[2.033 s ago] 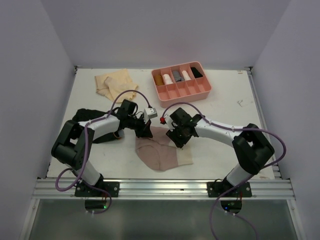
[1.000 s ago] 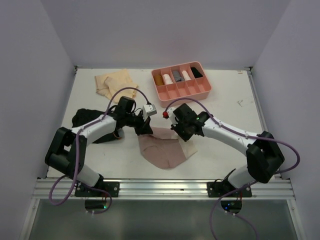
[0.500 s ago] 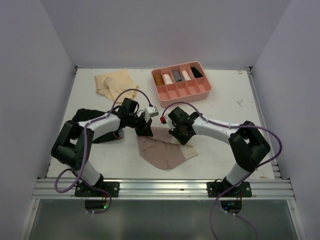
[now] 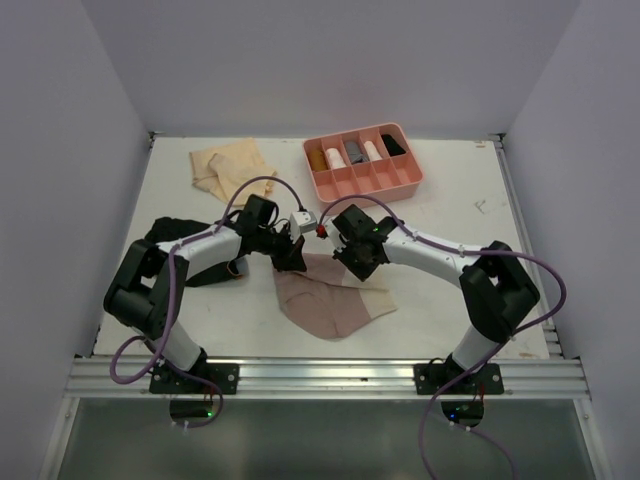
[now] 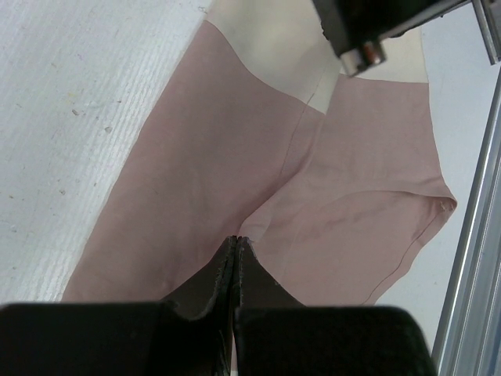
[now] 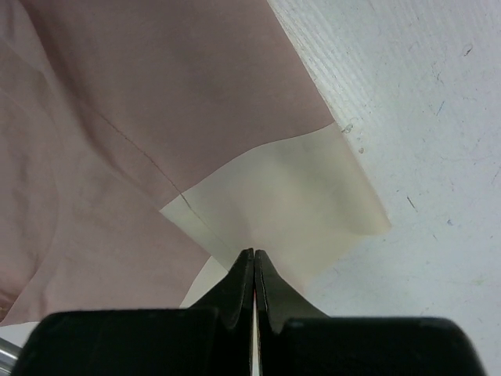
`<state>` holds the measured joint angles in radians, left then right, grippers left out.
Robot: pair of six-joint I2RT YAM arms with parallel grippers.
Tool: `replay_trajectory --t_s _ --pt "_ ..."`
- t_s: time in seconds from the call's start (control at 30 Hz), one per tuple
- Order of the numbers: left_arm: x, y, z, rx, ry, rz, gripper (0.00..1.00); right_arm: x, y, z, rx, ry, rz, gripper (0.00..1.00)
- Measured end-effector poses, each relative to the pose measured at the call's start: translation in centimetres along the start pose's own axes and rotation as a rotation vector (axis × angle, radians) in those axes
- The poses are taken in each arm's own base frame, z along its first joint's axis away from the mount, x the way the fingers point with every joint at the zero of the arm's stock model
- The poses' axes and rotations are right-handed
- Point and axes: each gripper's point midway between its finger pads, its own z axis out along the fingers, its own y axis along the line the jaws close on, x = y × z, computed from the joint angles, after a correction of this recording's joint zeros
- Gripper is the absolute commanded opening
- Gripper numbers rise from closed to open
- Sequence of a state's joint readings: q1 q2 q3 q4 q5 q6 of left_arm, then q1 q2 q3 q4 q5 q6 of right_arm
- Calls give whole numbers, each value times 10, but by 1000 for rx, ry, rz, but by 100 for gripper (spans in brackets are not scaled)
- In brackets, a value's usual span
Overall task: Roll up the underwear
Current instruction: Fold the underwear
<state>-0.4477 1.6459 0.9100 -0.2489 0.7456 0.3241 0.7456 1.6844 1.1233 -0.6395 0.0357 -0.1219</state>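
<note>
Two pincers, state: both are mine, and both have their jaws pressed together, tip against tip.
Left pincer (image 5: 237,239): the tips rest on the dusty pink cloth. A crease runs out from them across the fabric. I cannot tell whether any cloth is nipped between them.
Right pincer (image 6: 252,252): the tips rest on the cream patch (image 6: 290,196), near its free edge. I cannot tell whether it has a grip here either.
Spacing of the two: close together over the far edge of the garment, left pincer at its far left, right pincer at its far right.
Pink underwear (image 4: 325,300): lies spread on the table (image 4: 450,210) at near centre, between my two arms. It is loosely flat with soft folds.
Black underwear (image 4: 168,235): a heap on the left, partly hidden by my left arm.
Tan underwear (image 4: 228,165): crumpled at far left, well apart from the pink one.
Pink tray (image 4: 365,186): at the far side, right of centre, with divided compartments. Small rolled pieces (image 4: 335,158) sit in its far row.
</note>
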Motion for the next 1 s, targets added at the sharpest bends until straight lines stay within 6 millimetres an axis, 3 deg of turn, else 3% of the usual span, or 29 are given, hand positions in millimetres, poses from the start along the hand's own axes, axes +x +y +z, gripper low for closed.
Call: replay_trajectory --t_s 0.1,0.17,0.2,0.33,0.43,0.67,0.87,1.0 --pt "-1 0 0 -1 -1 2 0 0 0 0 1 1 0 0" --pt "-1 0 0 -1 -1 2 0 1 0 -1 -1 4 2 16" --pt "-1 0 0 0 -1 1 0 2 0 -1 -1 7 3 29" --pt "-1 0 0 0 0 1 0 5 1 -2 -3 18 0 33" --pt "-1 0 0 0 0 1 0 7 1 -2 -4 26 -1 31" --pt "-1 0 0 0 0 1 0 16 1 11 -11 79 -12 1" --pt "-4 1 -1 -2 -5 6 0 17 -1 11 -5 83 -5 0" --pt "-5 1 -1 -5 -7 8 0 12 -13 -3 53 50 -1 0"
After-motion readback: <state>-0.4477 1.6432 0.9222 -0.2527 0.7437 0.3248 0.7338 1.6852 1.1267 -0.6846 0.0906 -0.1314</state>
